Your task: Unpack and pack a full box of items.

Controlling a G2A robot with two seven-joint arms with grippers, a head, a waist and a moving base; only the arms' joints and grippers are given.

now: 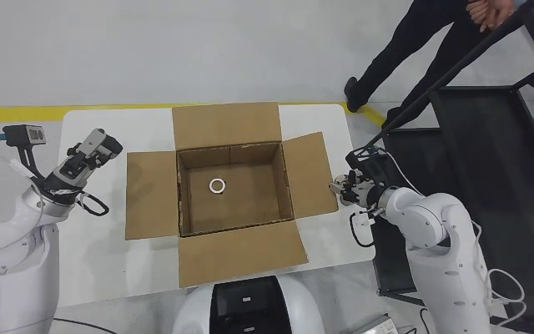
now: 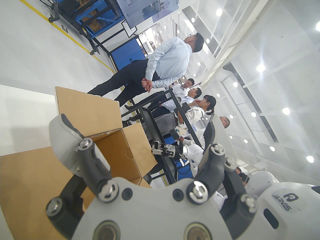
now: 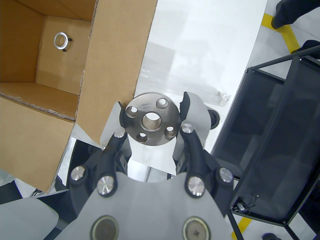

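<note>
Box: One cardboard box [image 1: 234, 154] stands open on the white table [image 1: 92, 250] between the two pincers, its four flaps folded outward.
Inside the box: A single silver ring [image 1: 218, 184] lies flat on the floor, well apart from both pincers.
Right pincer: The right pincer [image 3: 153, 106] is clamped on a metal flange [image 3: 152, 122], with its fingers pressing opposite sides of the rim. It hangs over the table just beside the nearest box flap.
Flange: One round disc with four holes around a centre bore, held outside the box.
Left pincer: The left pincer [image 2: 137, 119] has its fingers spread apart with nothing between them. It sits near the opposite flap, not touching it.
Beside the right pincer: A clear plastic film [image 3: 190, 88] lies on the table just beyond the fingertips. A black cart [image 1: 484, 134] stands on the side away from the box.
Count: One box, one ring, one flange, two pincers.
</note>
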